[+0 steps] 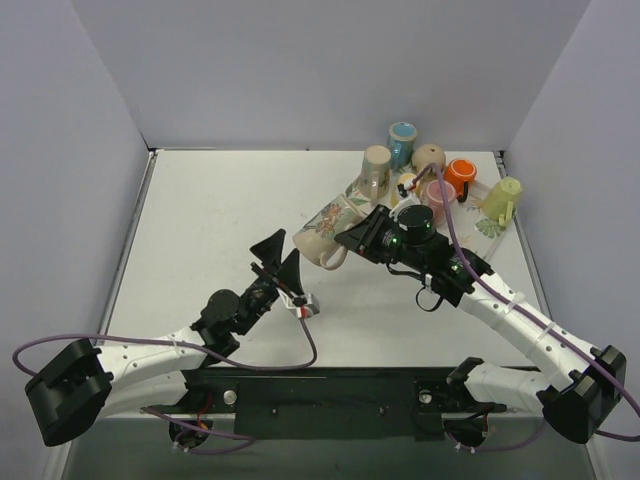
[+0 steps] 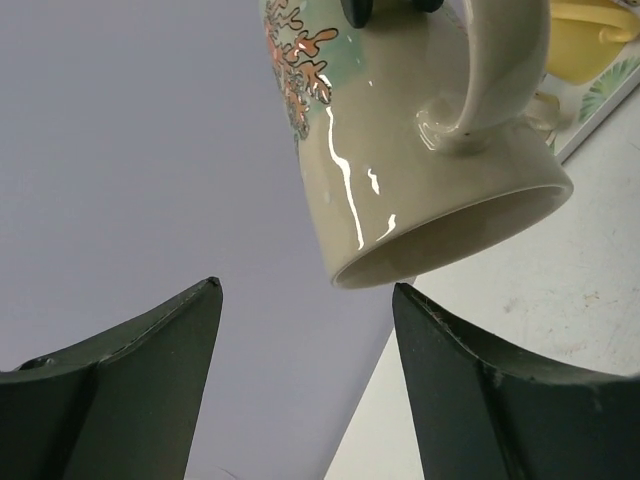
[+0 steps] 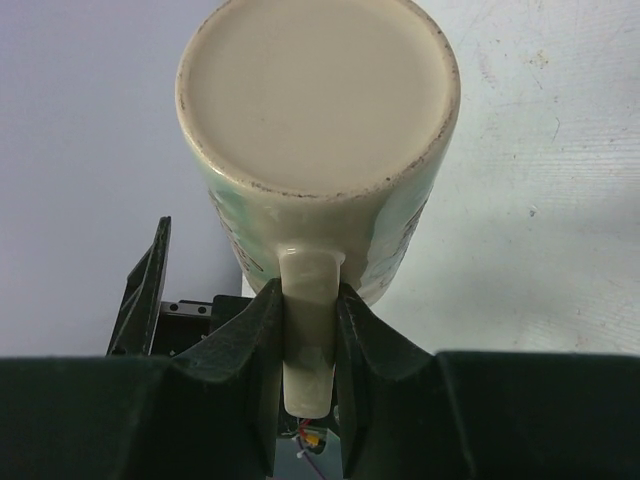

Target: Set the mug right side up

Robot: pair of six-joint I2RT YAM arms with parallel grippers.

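Several cups [image 1: 377, 165] behind mug [image 1: 322, 228]; right tool [image 3: 310, 310] tight on handle, left tool [image 2: 305, 290] (agape) beside.

Two arms [image 1: 160, 357], eight mugs [image 1: 322, 234] (roughly).

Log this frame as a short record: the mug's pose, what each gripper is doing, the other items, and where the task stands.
mug: floral cream mug, tipped on its side, base toward the right wrist camera
right gripper: shut on the mug's handle
left gripper: open, holding nothing, facing the mug's mouth
other items: cluster of cups at the table's far right
task status: mug not yet upright
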